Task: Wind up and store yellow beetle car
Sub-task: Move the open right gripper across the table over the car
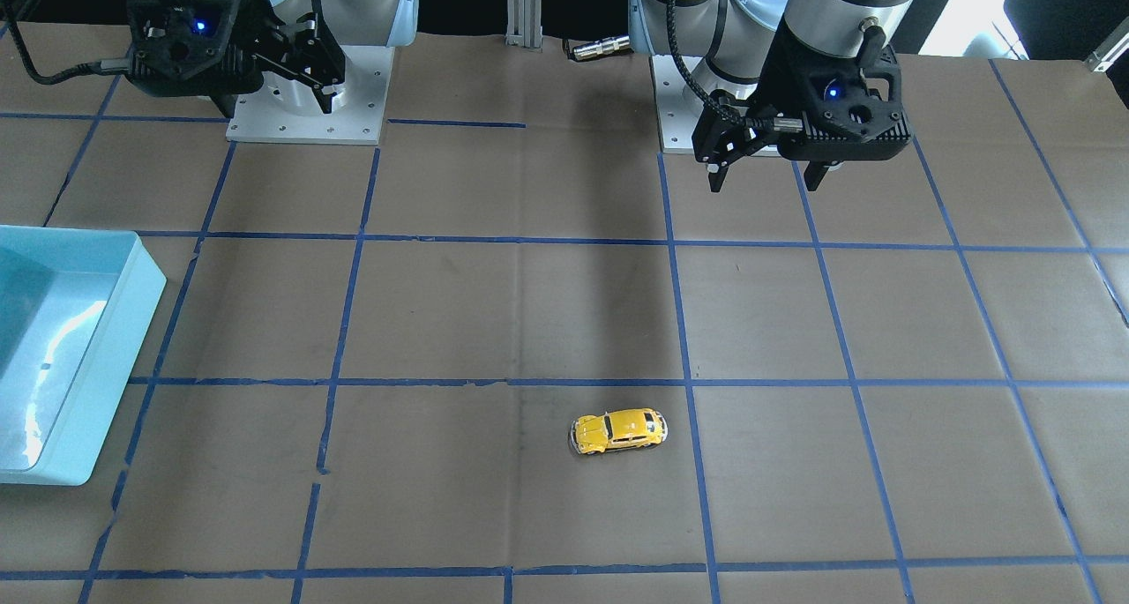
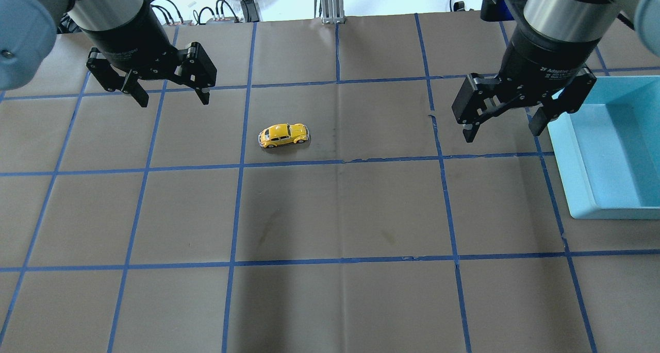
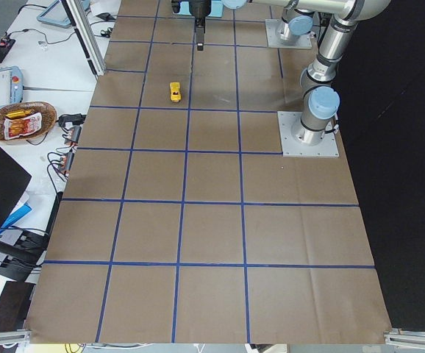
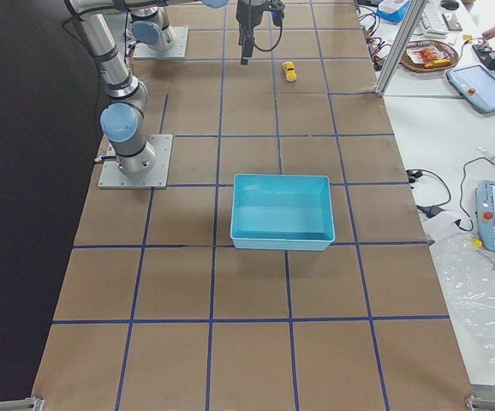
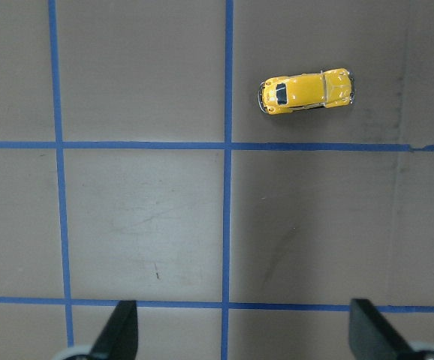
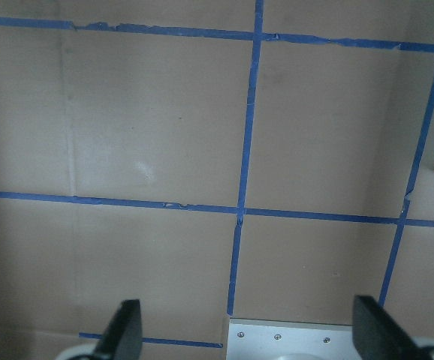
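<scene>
Sitting crosswise, yellow beetle car [image 2: 283,135], nose rightward

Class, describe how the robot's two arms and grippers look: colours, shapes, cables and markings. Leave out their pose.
The left arm and right arm are silver-grey tubes with pale blue joint caps. Each ends in a black two-finger gripper, the left gripper and right gripper; the right's collar reads "2F Adaptive". Black wrist mounts carry a blue light and a black cable.

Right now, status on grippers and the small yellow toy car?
Left gripper open, empty. Right gripper open, empty. Glossy yellow beetle car on its wheels, untouched. Nothing blocking it.
</scene>
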You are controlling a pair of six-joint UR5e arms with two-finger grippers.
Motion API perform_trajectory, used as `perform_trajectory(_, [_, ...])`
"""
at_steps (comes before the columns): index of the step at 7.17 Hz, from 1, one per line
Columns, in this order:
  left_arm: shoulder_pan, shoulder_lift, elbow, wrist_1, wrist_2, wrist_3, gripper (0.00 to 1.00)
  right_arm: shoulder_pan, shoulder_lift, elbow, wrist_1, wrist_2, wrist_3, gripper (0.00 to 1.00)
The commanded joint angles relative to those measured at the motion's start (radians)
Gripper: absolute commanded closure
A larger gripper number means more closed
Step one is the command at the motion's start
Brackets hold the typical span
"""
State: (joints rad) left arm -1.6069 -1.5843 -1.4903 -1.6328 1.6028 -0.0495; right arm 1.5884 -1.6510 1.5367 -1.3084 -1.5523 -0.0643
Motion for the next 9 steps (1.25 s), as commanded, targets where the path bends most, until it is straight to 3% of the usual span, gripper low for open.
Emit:
perform_trajectory(1, [0.004,-0.006,-0.001,0.001,-0.001,0.007,0.00,0.004,0.000,0.002,0.000,0.000,-0.011,0.01])
perform_trajectory(9, [0.005,0.000,-0.033,0.002,-0.009,0.007,0.00,0.018,0.008,0.002,-0.006,0.003,-0.058,0.01])
